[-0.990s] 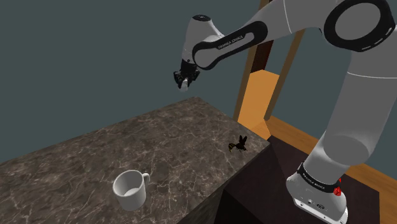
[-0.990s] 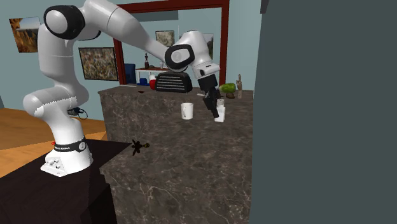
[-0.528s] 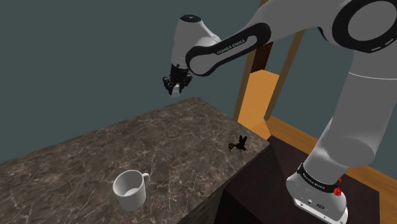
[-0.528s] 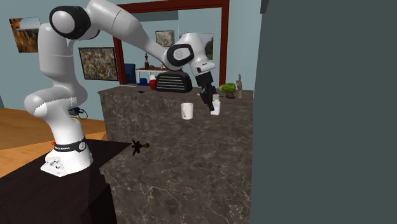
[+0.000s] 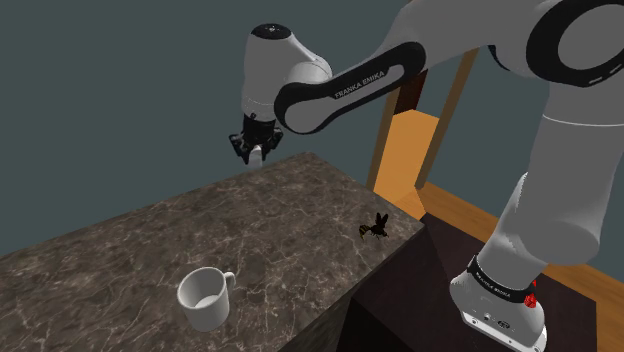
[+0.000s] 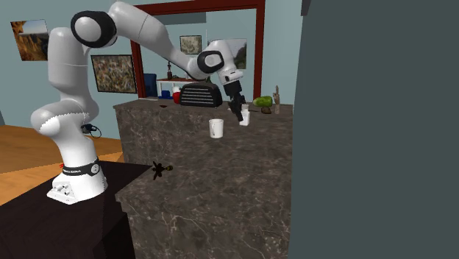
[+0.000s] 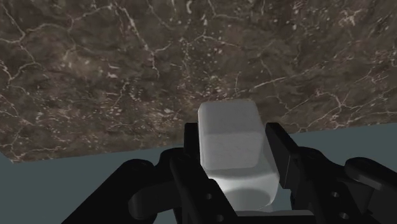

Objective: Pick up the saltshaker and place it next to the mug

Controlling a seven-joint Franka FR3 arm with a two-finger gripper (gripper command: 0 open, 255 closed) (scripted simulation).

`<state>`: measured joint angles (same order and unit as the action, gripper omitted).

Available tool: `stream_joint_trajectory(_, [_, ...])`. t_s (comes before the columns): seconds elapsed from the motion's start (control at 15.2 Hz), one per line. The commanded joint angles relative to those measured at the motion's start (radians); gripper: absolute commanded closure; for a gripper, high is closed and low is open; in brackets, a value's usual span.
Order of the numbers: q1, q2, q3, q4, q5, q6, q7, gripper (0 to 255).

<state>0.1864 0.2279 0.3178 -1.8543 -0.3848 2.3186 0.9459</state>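
My black gripper (image 5: pixel 252 150) is shut on a small white saltshaker (image 5: pixel 258 156) and holds it in the air above the far edge of the dark marble counter (image 5: pixel 250 240), close to the grey-green wall. In the wrist view the saltshaker (image 7: pixel 231 135) is a pale block clasped between both fingers (image 7: pixel 189 147). A white mug (image 5: pixel 205 298) stands upright near the counter's front in the shoulder view, well away from the gripper. From the second exterior view the gripper (image 6: pixel 239 111) and saltshaker (image 6: pixel 245 118) hang just right of the mug (image 6: pixel 215 128).
A small black insect-like figure (image 5: pixel 375 227) sits at the counter's right corner in the shoulder view. A black appliance (image 6: pixel 200 94) and a green item (image 6: pixel 263 101) stand on the counter's far end in the second exterior view. The wall (image 5: pixel 120 90) borders the counter.
The arm has carried the saltshaker toward the shoulder view's left along the wall, a little lower. In the second exterior view it has moved nearer the mug. The grip has stayed shut.
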Motion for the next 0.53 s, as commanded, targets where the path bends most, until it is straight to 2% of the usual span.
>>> stream_joint_trajectory(0.0, [0.037,0.02,0.013,0.034,-0.021,-0.03,0.054,255])
stream_joint_trajectory(0.46, [0.165,0.111,0.046,0.166,-0.086,-0.125,0.212,255])
